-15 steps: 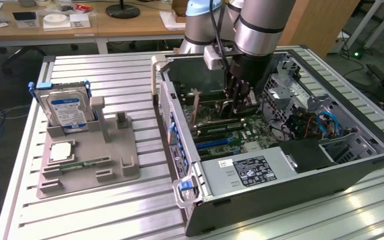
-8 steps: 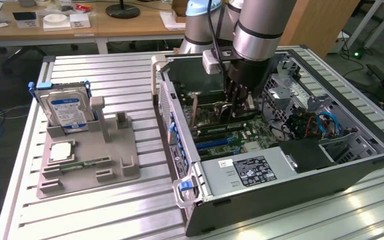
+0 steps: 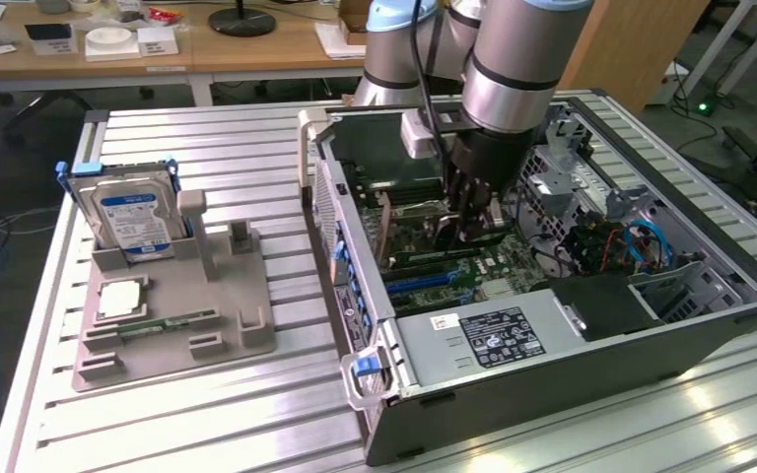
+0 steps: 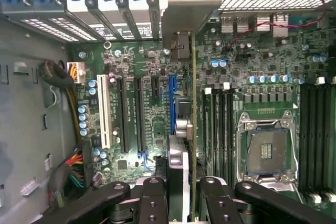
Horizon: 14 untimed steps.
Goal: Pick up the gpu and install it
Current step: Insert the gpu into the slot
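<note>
We see the arm (image 3: 516, 59) reaching down into the open case (image 3: 511, 394), which stands on the table (image 3: 194, 424). The gripper (image 3: 475, 222) is inside the case, over the mobo (image 3: 484, 271). Its fingers are clenched on the gpu (image 3: 425, 241), one on each side of the board.

Ext. view: the gpu is held on edge, low over the mobo. It runs from the gripper toward 9 o'clock, where the case's rear slots are. The tray (image 3: 221, 335) lies at 9 o'clock of the case, apart from it, w/ the hdd (image 3: 135, 217) upright at the tray's 11 o'clock corner.

Wrist view: the gripper (image 4: 184, 195) clamps the gpu (image 4: 192, 103), seen edge-on as a thin line betw. the fingers (image 4: 152, 200). The card runs just beside the blue slot (image 4: 171, 103), parallel to it, w/ the socket (image 4: 265, 150) on its other side. Its metal bracket end reaches the rear slot openings. We can't tell whether it's seated in a slot.
</note>
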Each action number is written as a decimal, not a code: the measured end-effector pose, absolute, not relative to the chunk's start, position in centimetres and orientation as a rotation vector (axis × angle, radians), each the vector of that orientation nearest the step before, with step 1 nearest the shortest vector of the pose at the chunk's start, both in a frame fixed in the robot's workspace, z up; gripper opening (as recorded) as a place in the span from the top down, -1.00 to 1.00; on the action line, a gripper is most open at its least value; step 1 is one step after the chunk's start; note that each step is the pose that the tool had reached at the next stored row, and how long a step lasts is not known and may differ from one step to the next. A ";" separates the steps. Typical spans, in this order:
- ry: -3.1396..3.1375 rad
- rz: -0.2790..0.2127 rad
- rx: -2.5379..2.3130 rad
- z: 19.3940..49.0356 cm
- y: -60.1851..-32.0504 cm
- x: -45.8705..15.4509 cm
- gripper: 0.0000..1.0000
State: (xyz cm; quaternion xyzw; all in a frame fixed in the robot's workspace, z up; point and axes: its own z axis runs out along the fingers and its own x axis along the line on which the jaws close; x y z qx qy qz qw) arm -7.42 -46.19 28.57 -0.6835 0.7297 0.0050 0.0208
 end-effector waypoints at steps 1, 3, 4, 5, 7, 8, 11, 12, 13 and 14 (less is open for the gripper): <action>2.263 0.015 -2.119 28.4 -46.2 -7.4 0.44; 2.262 0.016 -2.119 28.0 -46.2 -7.5 0.44; 2.263 0.016 -2.119 27.9 -46.2 -7.5 0.44; 2.262 0.016 -2.120 27.7 -46.2 -7.5 0.44; 2.263 0.016 -2.119 27.3 -46.2 -7.6 0.44; 2.263 0.016 -2.119 27.2 -46.2 -7.7 0.44; 2.262 0.016 -2.120 26.7 -46.2 -7.8 0.44; 2.262 0.016 -2.120 26.6 -46.2 -7.8 0.44; 2.263 0.016 -2.120 26.5 -46.2 -7.8 0.44; 2.263 0.016 -2.119 26.4 -46.2 -7.8 0.44</action>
